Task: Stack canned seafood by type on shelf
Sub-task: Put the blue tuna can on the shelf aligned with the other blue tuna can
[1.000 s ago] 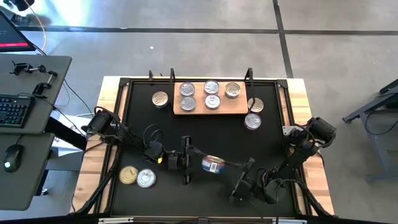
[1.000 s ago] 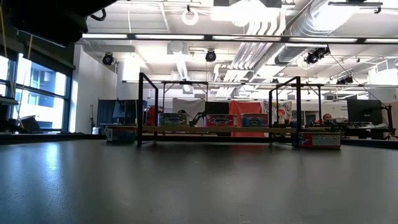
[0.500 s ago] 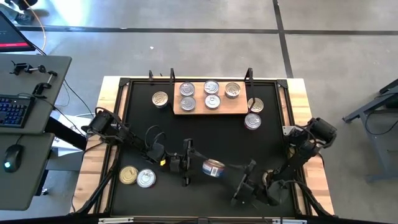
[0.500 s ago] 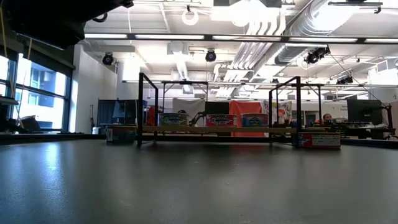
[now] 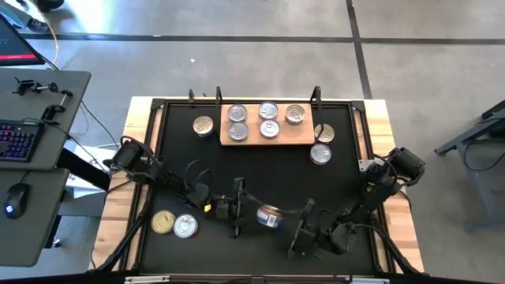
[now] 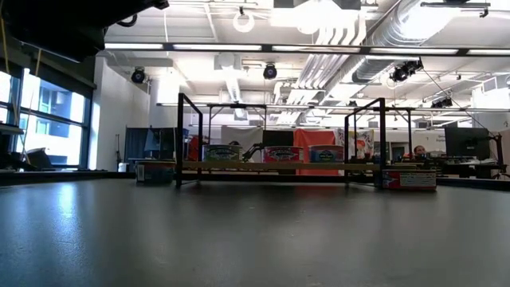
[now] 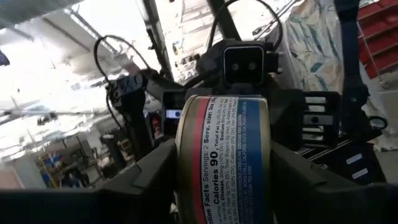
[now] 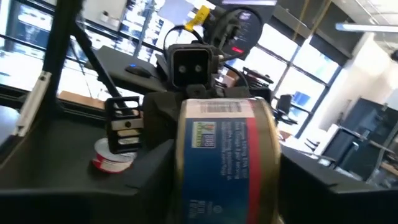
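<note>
One can (image 5: 270, 214) hangs on edge above the black mat's near middle, its blue and red label up. My left gripper (image 5: 251, 211) is shut on it from the left. My right gripper (image 5: 289, 218) reaches in from the right, shut on the same can. The shelf (image 5: 267, 136), a pale wood board at the far edge, carries several silver-lidded cans (image 5: 268, 110). Loose cans stand on their flat bottoms on the mat: one left of the shelf (image 5: 203, 125), two right of it (image 5: 320, 153), a gold (image 5: 163, 222) and a silver (image 5: 185, 227) at the near left. My left gripper pinches the can between its two fingers (image 7: 146, 180), one on each flat end (image 7: 184, 155). It comes level from the table's left. The can is lifted clear of the mat with its label wall facing the wrist. My right gripper has a finger (image 8: 140, 186) against each flat end of the can (image 8: 184, 168), coming level from the table's right, opposite my left gripper. The can stays on edge, clear of the mat, with its rounded wall toward this wrist.
A black frame with upright posts (image 5: 218, 96) stands around the shelf at the far edge. Cables (image 5: 189, 170) trail over the mat beside my left arm. The mat's middle, between the shelf and the held can, is bare. A desk with a keyboard (image 5: 20, 140) stands left of the table.
My right gripper has moved toward the table's left, up to the can, and its fingers now stand at the can's ends. My left gripper has kept still with the can held clear of the mat.
</note>
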`<state>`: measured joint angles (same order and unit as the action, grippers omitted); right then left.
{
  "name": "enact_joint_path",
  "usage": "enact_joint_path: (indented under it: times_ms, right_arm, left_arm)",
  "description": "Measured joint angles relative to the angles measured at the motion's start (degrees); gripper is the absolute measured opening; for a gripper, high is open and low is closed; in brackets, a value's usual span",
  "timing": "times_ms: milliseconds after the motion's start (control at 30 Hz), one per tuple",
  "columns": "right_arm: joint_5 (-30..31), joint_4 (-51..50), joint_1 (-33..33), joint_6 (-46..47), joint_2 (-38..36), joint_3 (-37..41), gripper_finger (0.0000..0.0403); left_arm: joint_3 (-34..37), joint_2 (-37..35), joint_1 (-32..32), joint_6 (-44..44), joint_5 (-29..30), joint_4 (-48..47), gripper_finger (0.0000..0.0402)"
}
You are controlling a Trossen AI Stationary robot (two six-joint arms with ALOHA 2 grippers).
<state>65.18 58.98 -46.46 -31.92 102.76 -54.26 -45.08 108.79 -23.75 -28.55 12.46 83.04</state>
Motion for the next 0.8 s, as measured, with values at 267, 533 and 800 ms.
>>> enact_joint_path:
  times_ms: [267,533,800]
  right_arm:
    - [13.08,-8.16,-3.04,-0.27,-3.8,0.09,0.0176]
    - [24.14,-12.79,-8.08,-11.68,-7.94,-3.64,0.0176]
    - [21.2,-21.67,-5.29,-12.6,-12.72,-4.22,0.0176]
  left_arm:
    - [0.08,-0.32,-0.28,3.11,15.88,-8.12,0.0222]
    - [0.06,-0.11,-3.76,0.5,45.2,-16.98,0.0242]
    - [0.06,-0.72,-10.22,0.34,56.0,-16.87,0.0243]
